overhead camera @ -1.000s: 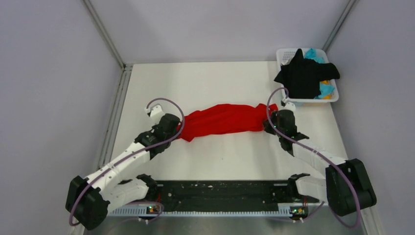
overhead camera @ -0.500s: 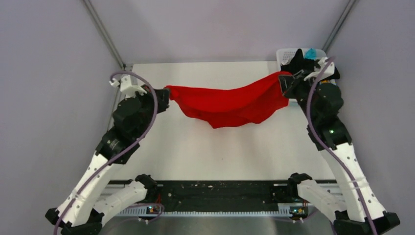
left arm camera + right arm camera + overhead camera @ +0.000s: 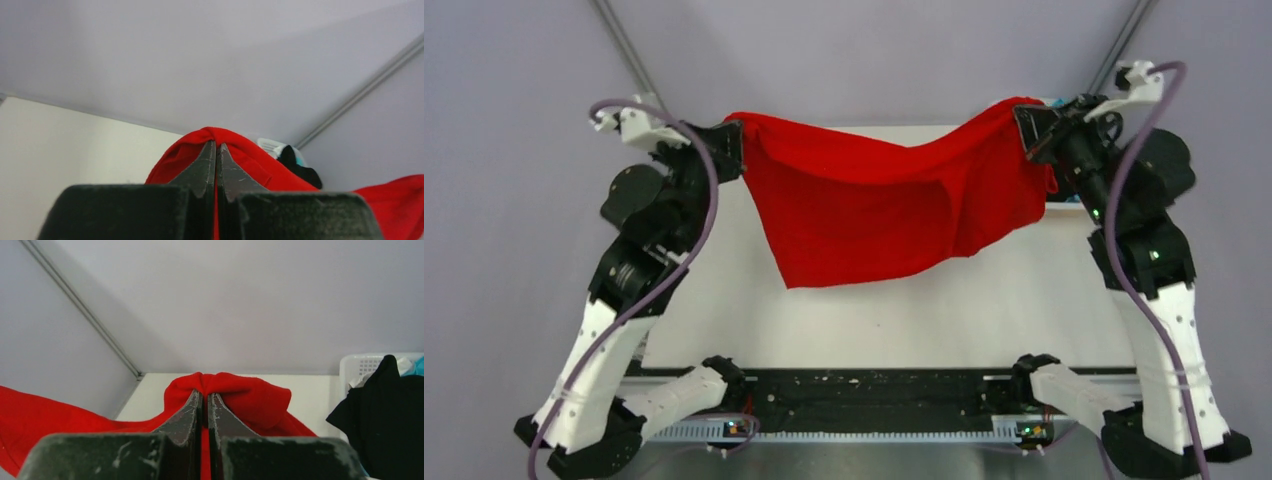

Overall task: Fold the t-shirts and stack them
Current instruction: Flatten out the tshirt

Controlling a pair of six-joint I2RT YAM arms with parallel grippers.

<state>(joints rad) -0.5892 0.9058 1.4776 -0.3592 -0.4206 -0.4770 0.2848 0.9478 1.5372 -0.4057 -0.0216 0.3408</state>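
**Supervisor:** Where do you stand with the shirts?

**Operator:** Early, by my reckoning. I have the red t-shirt (image 3: 864, 215) up in the air above the table (image 3: 874, 320), strung between both arms. The left gripper (image 3: 732, 150) pinches one top corner over the table's far left side, and the right gripper (image 3: 1029, 130) pinches the other over its far right side. On both wrist cameras the jaws are pressed together with only a fold of red cloth between them.

**Supervisor:** Is it hanging flat?

**Operator:** Not quite. The top edge sags in the middle and the body drapes down with a crease, its lower hem loose above the table. I cannot tell whether the hem touches the surface.

**Supervisor:** And the rest?

**Operator:** The black t-shirt (image 3: 385, 410) lies heaped over the white basket (image 3: 357, 365) at the table's far right corner, with a bit of cyan cloth (image 3: 417, 365) beside it. I see no folded shirt and no stack on the part of the table that shows.

**Supervisor:** So what is left?

**Operator:** Nearly everything, I judge: lay the red one out, fold it, then do the same for those in the basket and stack them.
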